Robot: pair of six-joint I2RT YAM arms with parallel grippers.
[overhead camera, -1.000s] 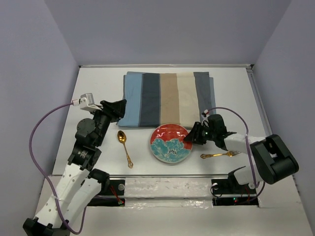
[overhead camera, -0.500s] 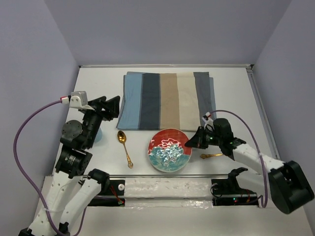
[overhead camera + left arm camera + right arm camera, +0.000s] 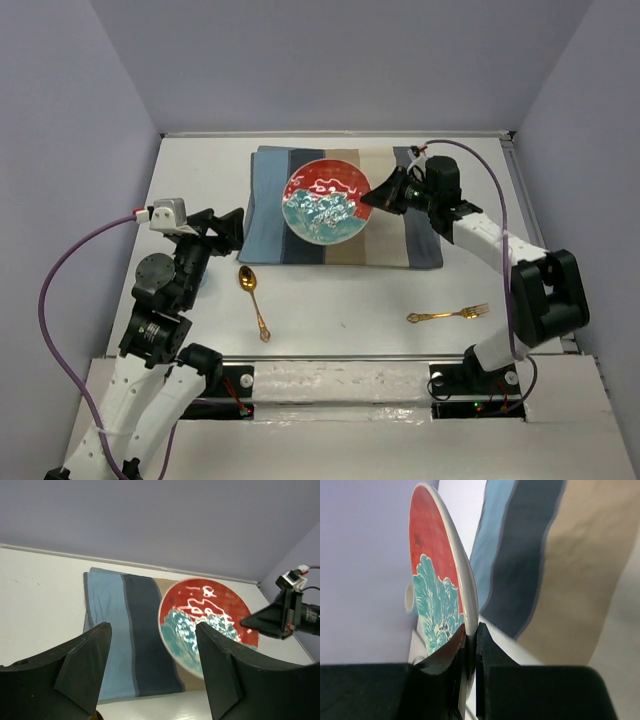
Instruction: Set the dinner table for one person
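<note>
My right gripper (image 3: 378, 197) is shut on the right rim of a red and teal plate (image 3: 323, 200) and holds it above the striped cloth mat (image 3: 270, 220) at the back of the white dinner table (image 3: 350, 300). In the right wrist view the fingers (image 3: 487, 645) pinch the rim of the plate (image 3: 437, 595), which is seen edge-on over the mat (image 3: 560, 575). My left gripper (image 3: 228, 225) is open and empty, left of the mat. In the left wrist view it (image 3: 152, 630) faces the mat (image 3: 107, 625) and plate (image 3: 210, 615). A gold spoon (image 3: 252, 297) lies front left and a gold fork (image 3: 447, 315) front right.
A pale blue cup (image 3: 410, 598) shows past the plate in the right wrist view, on the table's left side. Grey walls close in the table at the back and sides. The right arm's black wrist (image 3: 280, 617) shows beside the plate in the left wrist view.
My right gripper has lifted the plate from the table's front middle and carried it back over the striped mat. My left arm has shifted slightly and stays open.
</note>
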